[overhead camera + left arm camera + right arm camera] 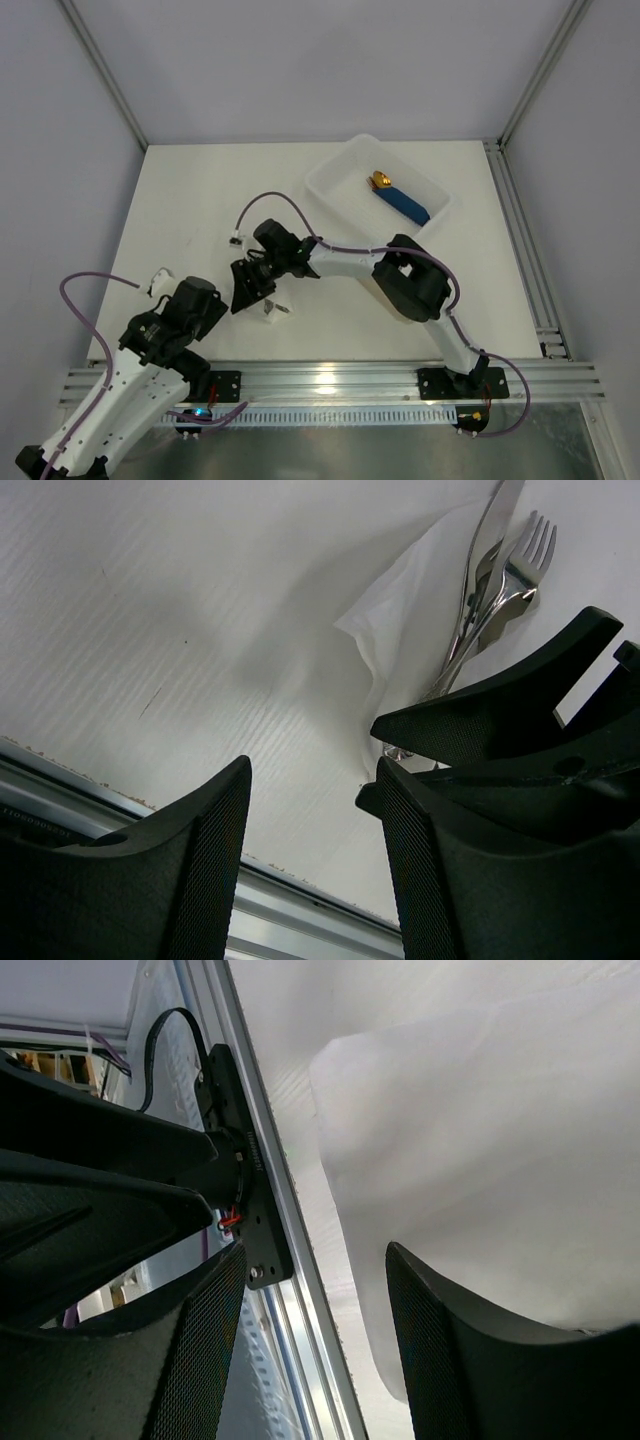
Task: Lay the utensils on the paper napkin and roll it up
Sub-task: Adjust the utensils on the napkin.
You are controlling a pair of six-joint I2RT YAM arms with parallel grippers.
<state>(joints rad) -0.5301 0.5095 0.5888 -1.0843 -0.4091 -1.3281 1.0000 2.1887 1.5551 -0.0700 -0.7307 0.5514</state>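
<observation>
Your cutlery (495, 580) already lies bunched on the napkin (400, 610), near the front edge of the worktop (150, 600), with the fork tines and blade tip pointing away from the left wrist camera. The near side of the napkin is lifted and creased up against the metal, which reads as the start of a roll rather than a flat sheet. Your right claw (318, 1260) reaches across to that spot and hangs low over the handle end, jaws well apart with nothing pinched. From its own camera the paper's edge runs under the gap between them, so I judge it is placed there to pinch that edge, not just to push it. Your left claw (315, 780) sits just beside it, towards the front rail (100, 810), about half open and empty, with bare worktop showing between its jaws. It looks placed close so it can pin the loose side while the other rolls. The two claws are very near each other, so watch for a clash. Thin paper may tear if dragged, and the cutlery could slide out of an open end. The tray (330, 185) with the blue-handled piece (405, 203) stands well apart at the back right.
</observation>
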